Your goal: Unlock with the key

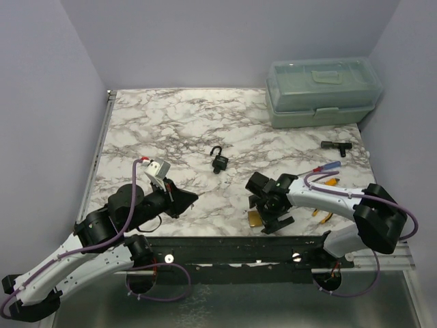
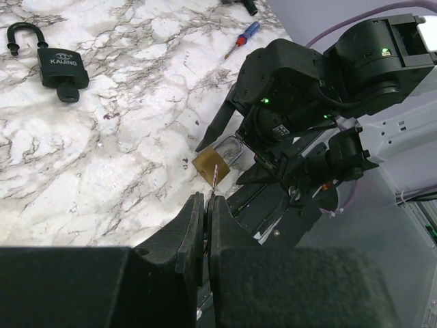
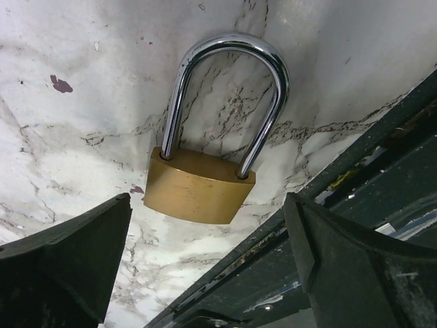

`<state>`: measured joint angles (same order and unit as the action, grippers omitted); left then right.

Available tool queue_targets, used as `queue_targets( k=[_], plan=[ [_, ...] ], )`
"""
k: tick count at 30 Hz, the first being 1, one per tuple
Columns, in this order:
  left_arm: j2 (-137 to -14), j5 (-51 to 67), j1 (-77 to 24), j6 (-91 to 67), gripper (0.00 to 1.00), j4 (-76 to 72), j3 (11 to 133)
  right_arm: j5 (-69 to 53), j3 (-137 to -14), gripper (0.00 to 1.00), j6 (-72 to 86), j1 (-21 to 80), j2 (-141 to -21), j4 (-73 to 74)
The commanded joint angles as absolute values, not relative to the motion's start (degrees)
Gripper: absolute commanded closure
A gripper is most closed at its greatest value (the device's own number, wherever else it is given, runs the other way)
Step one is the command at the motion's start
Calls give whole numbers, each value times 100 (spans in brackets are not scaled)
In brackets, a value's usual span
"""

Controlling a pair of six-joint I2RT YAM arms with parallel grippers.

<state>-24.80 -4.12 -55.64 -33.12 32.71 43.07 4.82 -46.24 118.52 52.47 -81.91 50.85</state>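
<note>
My right fingers [image 3: 65, 263] spread wide, one either side of the padlock [image 3: 199, 195], not touching. My left fingers [image 2: 192, 229] pinch the key [image 2: 214, 179], aimed at the padlock but apart from it. Padlock lies flat at the table's [image 1: 177, 123] near edge.

Table [image 1: 171, 123]: white marble-patterned top, grey veining, evenly lit. Far wall [image 1: 225, 34], left wall [image 1: 41, 123] and right wall [image 1: 410, 116]: plain pale lavender, closing in the table. Black rail [image 1: 232, 250] ran along the near edge, with a dull grey surface [image 1: 273, 307] below it.
</note>
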Motion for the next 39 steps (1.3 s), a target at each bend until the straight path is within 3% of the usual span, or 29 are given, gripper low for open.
queue_targets(
  k=[1,10,17,19,20,25,28,33,36,39],
  plan=[
    [-2444,-352,-5591,-3208,100,3260,4324,718,-4597,0,12711,5265,-8414,5031],
    [-2539,-317,-5585,-3192,100,3241,4315,782,-4667,13,12624,5265,-8880,4945],
    [-2586,-351,-5590,-3190,100,3242,4315,1104,-4636,39,12230,5265,-8966,4717],
    [-2606,-339,-5590,-3185,100,3237,4315,1374,-4729,52,11910,5265,-9017,4735],
    [-2622,-335,-5594,-3183,100,3240,4315,1613,-4836,59,11510,5265,-9048,4699],
    [-2662,-338,-5590,-3182,100,3237,4315,2703,-5842,60,9336,5265,-9579,5054],
    [-2666,-366,-5596,-3179,100,3243,4316,2878,-6172,69,7667,5265,-9955,4650],
    [-2626,-429,-5590,-3199,100,3236,4308,1812,-5935,65,5914,5263,-10116,3235],
    [-2630,-451,-5590,-3205,100,3240,4307,1534,-6064,57,5759,5265,-10261,3280],
    [-2647,-470,-5590,-3208,100,3239,4307,1478,-6321,42,5700,5260,-10449,3505]
  ],
)
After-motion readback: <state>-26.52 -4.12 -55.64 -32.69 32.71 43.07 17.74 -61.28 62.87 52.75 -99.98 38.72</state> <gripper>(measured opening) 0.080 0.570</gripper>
